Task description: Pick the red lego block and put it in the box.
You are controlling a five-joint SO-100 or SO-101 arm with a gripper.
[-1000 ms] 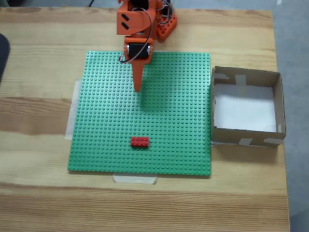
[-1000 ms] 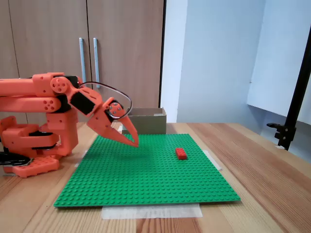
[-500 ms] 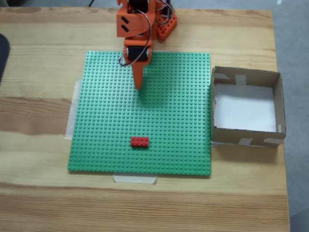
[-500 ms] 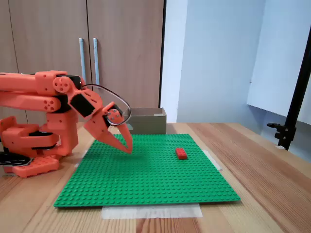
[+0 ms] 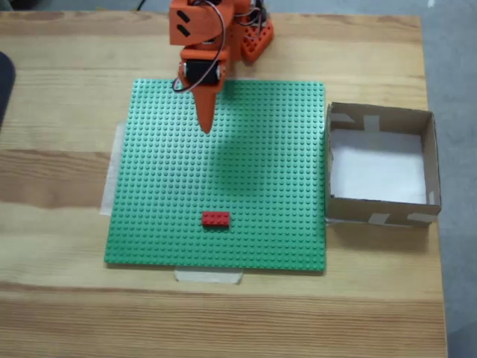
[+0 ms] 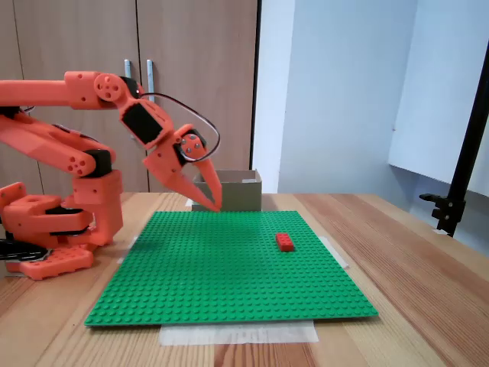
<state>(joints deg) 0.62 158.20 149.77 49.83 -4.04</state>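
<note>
Orange arm and claw (image 6: 216, 205) are lifting: a second ago the tip was hanging low over the green baseplate (image 6: 229, 264), and now it is riding clearly higher above the plate's far part, with the upper links raised in the side fixed view. In the top-down fixed view the claw (image 5: 205, 128) is also sitting a little further back toward the arm's base (image 5: 250, 37) than before. Its fingers are lying together in a single point, so it is closed and carrying nothing.

Nothing else is moving. The red block (image 5: 216, 218) is resting on the plate's near part, well apart from the claw, in the same spot as a second ago; the side view shows the block (image 6: 285, 241) flat on the studs. The box (image 5: 381, 165) is standing just beside the plate's right edge in the top-down view, its white floor bare.

Judging from this, the pick is not yet begun; the rise is probably clearing height before a reach forward to the block, and the claw is needing to open first.

In the side view the box (image 6: 237, 191) is partly screened by the claw, showing only as a brown wall. The arm's rear is being cut off at the frame edges in both fixed views
</note>
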